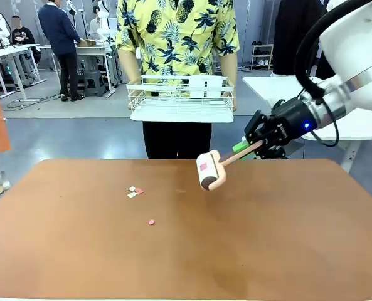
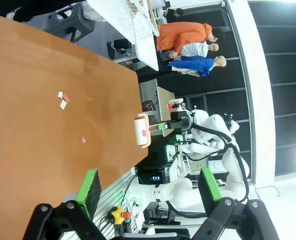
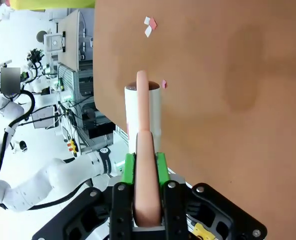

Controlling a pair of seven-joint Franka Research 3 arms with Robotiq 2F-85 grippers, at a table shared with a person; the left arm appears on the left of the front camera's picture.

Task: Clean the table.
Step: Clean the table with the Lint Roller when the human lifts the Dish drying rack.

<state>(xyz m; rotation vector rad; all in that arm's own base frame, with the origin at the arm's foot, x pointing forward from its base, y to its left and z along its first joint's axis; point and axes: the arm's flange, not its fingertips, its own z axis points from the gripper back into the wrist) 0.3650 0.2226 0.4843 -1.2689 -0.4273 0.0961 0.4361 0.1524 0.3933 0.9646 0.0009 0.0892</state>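
On my left side the left gripper [image 2: 148,176] hangs idle above the near part of the table [image 1: 60,251], jaws spread wide with nothing between the green pads. The table's reddish-brown top spreads across the whole foreground. The debris lies left of centre: a small cluster of white and pink paper scraps [image 1: 134,191], and nearer to me, a little to the right, a single pink scrap [image 1: 151,222].

Right of those is the lint roller [image 1: 211,170], its white drum pointing toward the scraps and well apart from them. It looks to be just above the tabletop, though I cannot tell for certain whether it touches. Farther right, the right gripper [image 1: 247,146] is clamped tight on the roller's pink handle [image 3: 144,115], which runs straight out between the pads. Behind the table a person holds a white wire rack [image 1: 180,94], clear of the work.

I judge I am in the approach of a sweeping pass, with the scraps not yet picked up. The next move calls for lowering the drum flat onto the top and rolling it left across the cluster. Then I bring it toward me for the single piece, with light, even pressure so the scraps stick and do not skid away.
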